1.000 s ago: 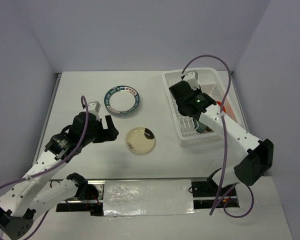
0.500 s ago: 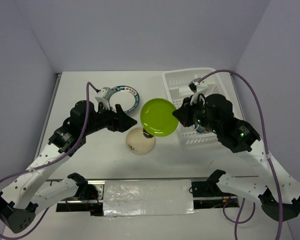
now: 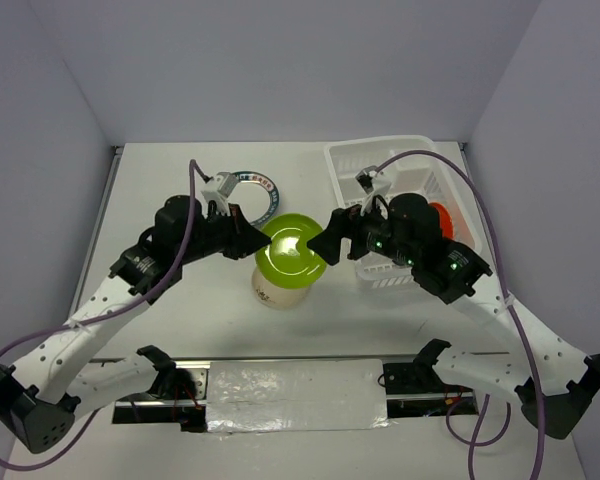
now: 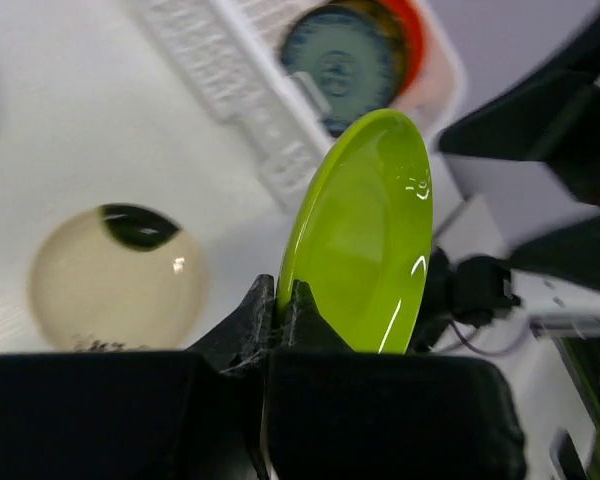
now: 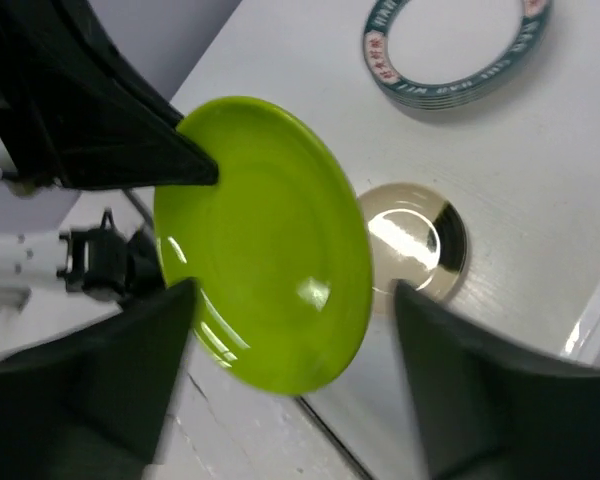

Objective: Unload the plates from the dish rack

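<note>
Between left claw (image 3: pixel 263 245) and right claw (image 3: pixel 331 244), over cream plate (image 3: pixel 268 294) on surface (image 3: pixel 160 180): lime green plate (image 3: pixel 292 256), tilted, hollow face toward right claw. Left claw clamped on rim; right claw gaping astride opposite rim. Dish rack (image 3: pixel 380 158) behind right claw.

The top camera sits above and behind me, looking down over the whole tabletop (image 3: pixel 160 190) from well back. My left wrist camera looks along my left claw (image 4: pixel 280 295), very near the green plate (image 4: pixel 365 250), seen almost edge-on; my right wrist camera looks past my right claw (image 5: pixel 292 290) onto its face. All three share that plate and the cream plate (image 3: pixel 272 296) below it.
</note>
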Robot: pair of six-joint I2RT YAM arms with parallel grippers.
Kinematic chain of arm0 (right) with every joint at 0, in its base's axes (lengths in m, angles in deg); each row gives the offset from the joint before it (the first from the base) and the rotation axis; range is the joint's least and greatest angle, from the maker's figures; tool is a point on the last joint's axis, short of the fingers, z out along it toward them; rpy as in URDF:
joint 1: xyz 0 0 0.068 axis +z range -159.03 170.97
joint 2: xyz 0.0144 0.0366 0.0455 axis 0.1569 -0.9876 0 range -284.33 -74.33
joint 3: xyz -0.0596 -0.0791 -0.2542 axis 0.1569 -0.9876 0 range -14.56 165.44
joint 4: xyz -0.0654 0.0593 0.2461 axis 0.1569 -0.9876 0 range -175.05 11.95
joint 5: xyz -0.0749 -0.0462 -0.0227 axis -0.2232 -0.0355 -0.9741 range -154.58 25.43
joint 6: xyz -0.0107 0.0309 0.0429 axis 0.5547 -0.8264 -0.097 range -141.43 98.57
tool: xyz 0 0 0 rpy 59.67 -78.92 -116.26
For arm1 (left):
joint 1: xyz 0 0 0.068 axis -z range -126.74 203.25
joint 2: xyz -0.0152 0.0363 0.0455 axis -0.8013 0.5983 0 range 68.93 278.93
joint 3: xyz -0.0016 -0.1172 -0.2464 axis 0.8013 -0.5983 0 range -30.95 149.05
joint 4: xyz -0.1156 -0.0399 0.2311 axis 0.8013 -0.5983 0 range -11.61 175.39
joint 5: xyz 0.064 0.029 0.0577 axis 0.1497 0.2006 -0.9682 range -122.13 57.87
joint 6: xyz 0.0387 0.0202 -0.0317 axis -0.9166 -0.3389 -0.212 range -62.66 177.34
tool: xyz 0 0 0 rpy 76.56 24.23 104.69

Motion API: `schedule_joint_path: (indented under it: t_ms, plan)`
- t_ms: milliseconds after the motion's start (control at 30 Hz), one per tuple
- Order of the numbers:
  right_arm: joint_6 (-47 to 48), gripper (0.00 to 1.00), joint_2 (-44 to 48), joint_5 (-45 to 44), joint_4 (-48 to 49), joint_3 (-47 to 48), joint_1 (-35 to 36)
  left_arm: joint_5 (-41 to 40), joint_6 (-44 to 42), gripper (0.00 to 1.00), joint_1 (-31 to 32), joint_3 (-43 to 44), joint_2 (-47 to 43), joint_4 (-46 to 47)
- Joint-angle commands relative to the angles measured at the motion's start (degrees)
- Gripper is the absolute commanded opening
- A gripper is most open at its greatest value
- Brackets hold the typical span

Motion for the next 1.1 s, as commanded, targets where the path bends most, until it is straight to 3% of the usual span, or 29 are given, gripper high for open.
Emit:
schedule_joint_path:
  t_ms: [0, 67, 200, 333, 467, 533, 567, 633, 667, 933, 1033, 1067]
  plan:
    - [0.9, 1.00, 2.3, -18.1, -2.1, 1.0, 0.8, -15.2, 1.8, 0.00, -0.4, -0.8, 2.3, -6.3]
    - [2.6, 1.00, 2.2, -30.3, -7.5, 1.3, 0.7, -17.5, 2.2, 0.00, -0.8, -2.9, 4.7, -7.4]
    - [3.9, 1.00, 0.6, -43.2, -15.4, 2.7, 0.0, -17.2, 2.5, 0.00, -1.9, -6.8, 9.5, -2.5]
    - [4.7, 1.00, 0.9, -48.1, -18.4, 1.9, -0.9, -14.5, 3.0, 0.05, -3.2, -8.8, 15.2, 3.4]
    - [5.8, 1.00, 2.0, -47.3, -17.7, -0.3, -1.6, -12.4, 3.7, 0.12, -3.7, -8.9, 22.5, 5.8]
    - [6.1, 1.00, 2.0, -47.0, -17.7, -1.3, -2.4, -12.0, 4.0, 0.29, -3.9, -9.7, 24.0, 7.4]
    - [6.4, 1.00, 2.0, -46.9, -17.6, -1.8, -2.6, -11.6, 4.4, 0.50, -3.9, -10.1, 24.4, 7.9]
    - [7.1, 1.00, 1.3, -46.7, -17.8, -2.3, -3.8, -11.9, 5.0, 0.77, -3.9, -11.0, 24.9, 8.3]
    - [7.2, 1.00, 0.9, -46.5, -17.9, -2.4, -4.2, -12.4, 5.1, 0.97, -3.9, -11.2, 25.1, 8.1]
    - [12.1, 0.99, -0.8, -43.8, -14.7, -5.5, -12.4, -16.0, 4.1, 0.99, -3.9, -10.6, 26.3, 1.0]
    - [14.0, 0.83, -4.4, -45.9, -14.7, -5.3, -15.5, -17.5, 2.6, 1.00, -3.8, -10.8, 21.2, -2.6]
    - [14.4, 0.71, -5.5, -46.6, -14.6, -5.0, -16.1, -17.5, 1.9, 1.00, -3.9, -10.7, 19.6, -3.7]
